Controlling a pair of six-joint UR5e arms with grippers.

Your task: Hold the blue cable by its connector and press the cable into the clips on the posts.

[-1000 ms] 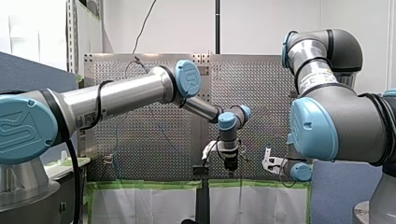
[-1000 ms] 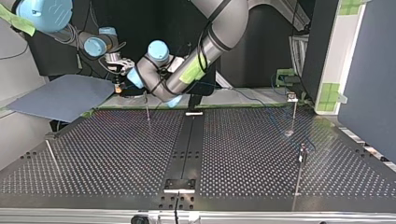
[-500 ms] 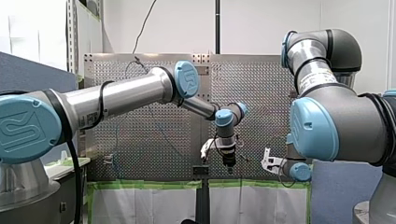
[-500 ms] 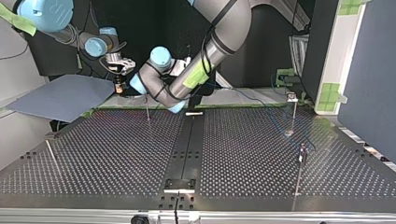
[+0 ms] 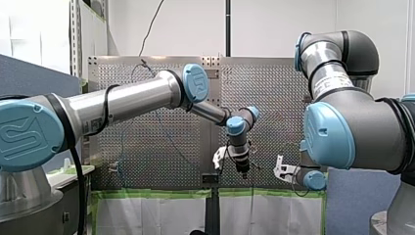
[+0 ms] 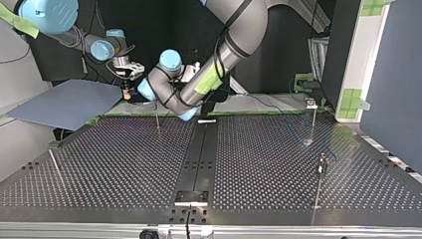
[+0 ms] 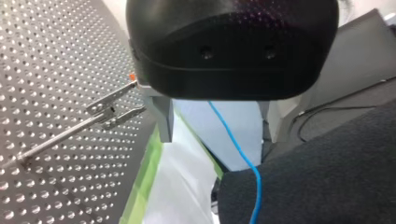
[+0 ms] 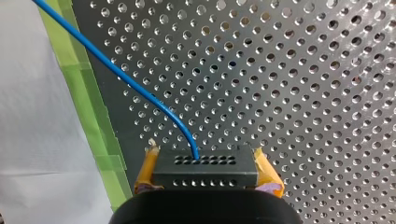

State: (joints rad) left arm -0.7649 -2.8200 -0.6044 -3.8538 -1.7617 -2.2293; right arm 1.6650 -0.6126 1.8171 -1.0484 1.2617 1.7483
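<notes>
the right gripper is clamped on the black connector, with a yellow pad on either side. the blue cable runs out of the connector's face over the perforated table. the left gripper has its fingers apart, and the cable hangs between them without being pinched. the post stands just beside that gripper. its clip is near one finger but apart from the cable. over the last second, in the front view, the left arm's wrist has swung a little and tilted, while the right gripper near the post has stayed put. this looks like lining the cable up with the clip. the cable is not in the clip yet, so the pressing is still to do.
</notes>
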